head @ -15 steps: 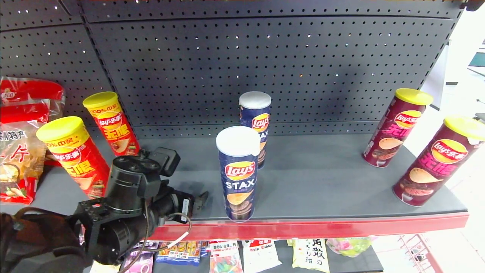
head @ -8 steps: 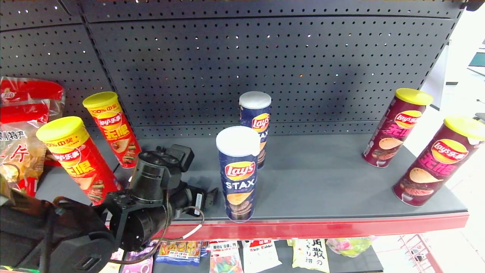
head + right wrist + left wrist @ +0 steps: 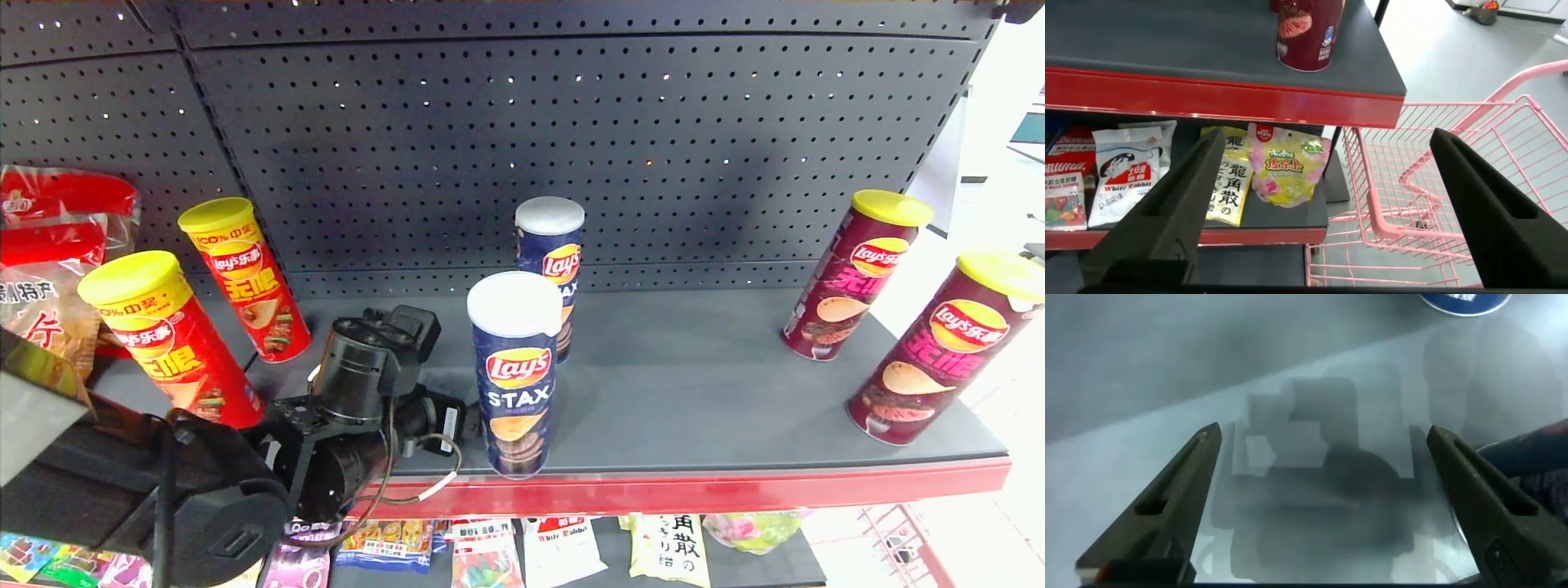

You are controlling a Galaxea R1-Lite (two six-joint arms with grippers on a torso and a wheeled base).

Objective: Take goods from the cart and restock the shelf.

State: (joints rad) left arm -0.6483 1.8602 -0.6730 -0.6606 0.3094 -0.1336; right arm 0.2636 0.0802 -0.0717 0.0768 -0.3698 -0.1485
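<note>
Black left gripper point(image 3: 1323, 433) released, fingers spread wide with nothing between them, low over the grey shelf point(image 3: 694, 392) just left of the front blue can point(image 3: 514, 371); contact with the can impossible to tell. Front blue can standing upright under a white lid, close to the shelf's red front edge point(image 3: 694, 492). Second blue can point(image 3: 550, 261), also white-lidded, upright behind the front blue can and a little to its right, apart from it. Nearer red can point(image 3: 167, 339) and farther red can point(image 3: 245, 278), both yellow-lidded and standing, well left of the front blue can. Snack bags point(image 3: 41, 310) farther left again, at the shelf's end. Back maroon can point(image 3: 857, 273) and front maroon can point(image 3: 947, 347), yellow-lidded, well right of the front blue can, the latter near the red front edge. Dark pegboard point(image 3: 571, 147) rising behind the front blue can along the whole shelf. Packets point(image 3: 563, 551) laid out on a lower level, beneath the front blue can. Right gripper point(image 3: 1327, 139) likewise released, fingers wide apart and holding nothing, far right of the front blue can, facing the shelf's right end with the front maroon can standing above the red front edge. Pink wire cart point(image 3: 1454, 188) right of and lower than the front blue can, past the shelf's end.
</note>
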